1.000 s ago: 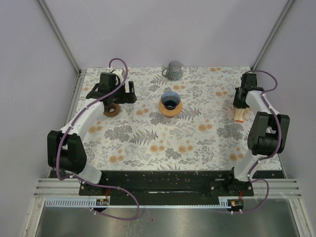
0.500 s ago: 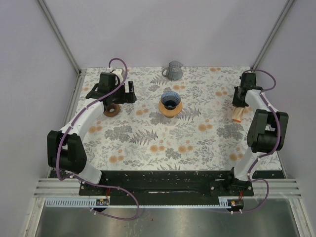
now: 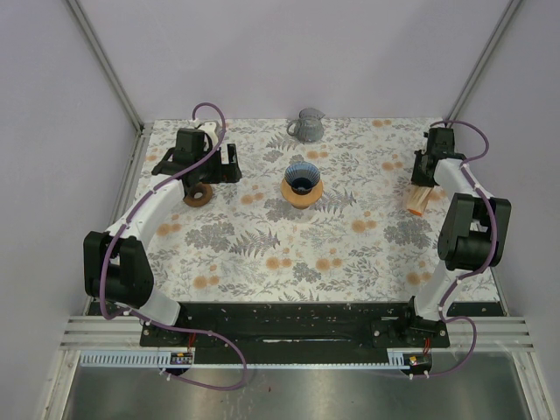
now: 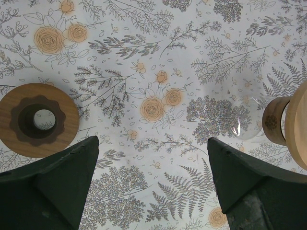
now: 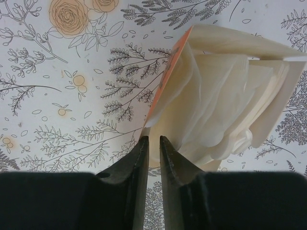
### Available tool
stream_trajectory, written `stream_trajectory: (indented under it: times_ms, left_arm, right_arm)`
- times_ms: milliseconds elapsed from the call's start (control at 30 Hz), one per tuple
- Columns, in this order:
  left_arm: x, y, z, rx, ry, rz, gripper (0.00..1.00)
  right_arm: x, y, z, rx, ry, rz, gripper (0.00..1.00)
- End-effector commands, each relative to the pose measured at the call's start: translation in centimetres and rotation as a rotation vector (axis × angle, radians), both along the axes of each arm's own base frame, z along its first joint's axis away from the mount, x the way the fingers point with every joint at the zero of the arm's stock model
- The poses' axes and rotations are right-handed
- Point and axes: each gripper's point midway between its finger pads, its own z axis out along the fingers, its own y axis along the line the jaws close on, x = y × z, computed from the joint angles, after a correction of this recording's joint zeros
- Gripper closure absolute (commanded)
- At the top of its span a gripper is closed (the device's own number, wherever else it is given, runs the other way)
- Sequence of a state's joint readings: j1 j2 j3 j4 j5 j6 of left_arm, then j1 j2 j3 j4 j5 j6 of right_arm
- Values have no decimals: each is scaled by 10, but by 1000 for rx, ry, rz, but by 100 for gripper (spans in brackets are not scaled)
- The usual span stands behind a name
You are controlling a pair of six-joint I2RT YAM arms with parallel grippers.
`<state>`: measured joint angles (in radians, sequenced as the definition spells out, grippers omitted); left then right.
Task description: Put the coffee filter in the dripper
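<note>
Cream, fanned paper coffee filters (image 5: 216, 96) in an orange-edged sleeve were held above the right edge of the floral-print tabletop (image 3: 262, 254). The almost closed right gripper (image 5: 153, 140) pinched their upper edge. The blue ribbed dripper (image 3: 302, 185) on its wooden collar stood mid-tabletop, well apart. The left gripper (image 4: 151, 141) hung wide open and empty near a wooden ring (image 4: 38, 120). Plain lilac walls (image 3: 306, 52) enclosed the cell.

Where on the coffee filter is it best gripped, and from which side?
Grip the loose, wavy rim of the outermost coffee filter, where the sheets fan out of the orange-edged pack. Come from the pack's open mouth, as the right claw does, pinching one thin edge. The far end looks too bundled to separate a single sheet.
</note>
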<state>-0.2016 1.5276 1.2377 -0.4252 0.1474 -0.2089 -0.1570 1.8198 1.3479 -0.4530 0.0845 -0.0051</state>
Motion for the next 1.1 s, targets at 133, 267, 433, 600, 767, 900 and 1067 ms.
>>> stream_trajectory:
  times_ms: [133,267,433,600,767,900,1067]
  left_arm:
    - [10,-3,25,-30,-64,-8,1]
    - [10,-3,24,-32,-60,-9,1]
    - [10,-3,26,-34,-66,-10,1]
    - [10,-3,26,-37,-64,-10,1]
    - [10,-4,25,-35,-61,-10,1]
    - [10,-3,25,-36,-61,-10,1]
    - [10,-3,27,-37,-65,-10,1]
  right_arm:
    - [15,9,15,15,-76,41,76]
    - [14,14,7,46,-63,53,75]
    - [10,11,-4,53,-33,-1,77]
    - [9,13,-10,66,-19,-2,79]
    - [7,12,-12,60,-16,-7,82]
    - [9,14,-9,71,-34,-4,83]
    - [7,18,4,75,-67,25,76]
